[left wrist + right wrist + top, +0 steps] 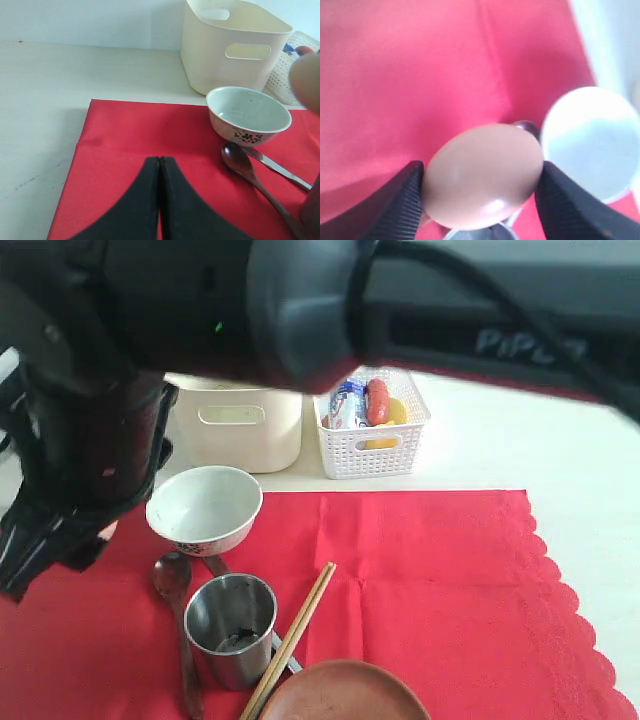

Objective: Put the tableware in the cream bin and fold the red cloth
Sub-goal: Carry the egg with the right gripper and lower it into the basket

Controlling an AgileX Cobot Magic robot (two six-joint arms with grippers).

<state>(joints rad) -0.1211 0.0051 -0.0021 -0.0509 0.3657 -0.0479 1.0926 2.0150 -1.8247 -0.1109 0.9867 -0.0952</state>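
- Tableware all out on the red cloth [430,570], bar the piece in the right gripper; none visible in the cream bin [240,425] yet.
- In the exterior view, white bowl [204,508] upright and empty near the ten o'clock corner of the cloth, with the bin at twelve o'clock from it, off the cloth.
- From the bowl: dark spoon [172,575] at seven o'clock, steel cup [230,625] at six o'clock, chopsticks [290,640] along the cup's three o'clock side, brown plate [345,692] at five o'clock and cut by the picture edge.
- Knife [277,167] just beside the spoon, clear only in the left wrist view.
- White lattice basket [372,425] with food just beside the bin, at three o'clock from it.
- Right gripper [481,176] holding a pinkish-brown piece of tableware between both fingers, up in the air above the cloth and to the left of the bowl.
- Left gripper [160,167] pressed together, holding nothing, high over bare cloth toward nine o'clock from the bowl.
- Probably taking this piece to the bin before any other tableware.
- Risk of slipping: smooth round surface on narrow pads, so a sudden jerk could drop it on the bowl or cloth.
- Risk of the wrong container, with bin and basket so close together.
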